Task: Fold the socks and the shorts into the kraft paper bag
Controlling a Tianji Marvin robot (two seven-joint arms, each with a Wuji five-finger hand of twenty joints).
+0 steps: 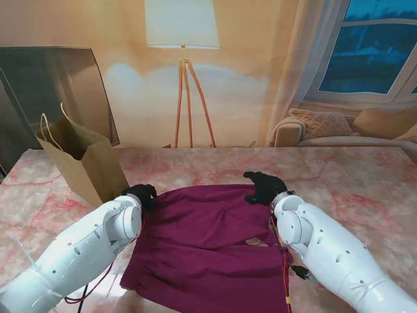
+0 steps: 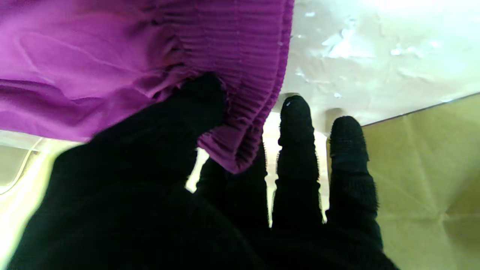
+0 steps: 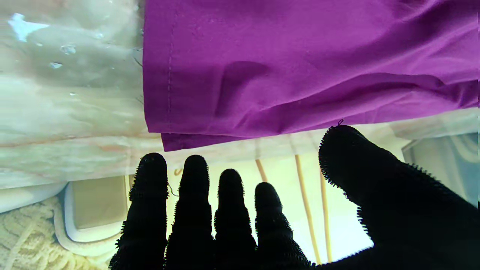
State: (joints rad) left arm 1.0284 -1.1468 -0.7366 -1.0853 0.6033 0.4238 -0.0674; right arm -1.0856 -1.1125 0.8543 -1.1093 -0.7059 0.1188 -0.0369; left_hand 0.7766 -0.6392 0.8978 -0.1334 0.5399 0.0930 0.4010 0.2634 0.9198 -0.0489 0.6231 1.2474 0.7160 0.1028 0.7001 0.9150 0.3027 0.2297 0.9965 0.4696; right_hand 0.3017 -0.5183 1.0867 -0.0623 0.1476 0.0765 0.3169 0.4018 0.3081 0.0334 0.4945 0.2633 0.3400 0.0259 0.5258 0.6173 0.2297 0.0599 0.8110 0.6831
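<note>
Lying spread across the middle of the pink marble table [image 1: 365, 176], the magenta shorts [image 1: 208, 241] reached from the edge nearest me out to a far hem that ran between the two black-gloved hands. At the shorts' far left corner, the left hand [image 1: 141, 194] had the ribbed waistband [image 2: 240, 75] pinched: in the left wrist view the thumb [image 2: 202, 97] pressed onto the elastic while a fold of it curled down over the fingers beneath, and two other fingers [image 2: 296, 123] stood straight beside it, touching nothing. At the far right corner the right hand [image 1: 264, 186] hovered with its fingers [image 3: 195, 176] straight and a little apart and the thumb held off to one side, gripping nothing; the stitched hem [image 3: 168, 75] lay just beyond the fingertips. Just left of the left hand stood the kraft paper bag [image 1: 85, 163], upright and open, its cord handles showing. No socks could be made out.
</note>
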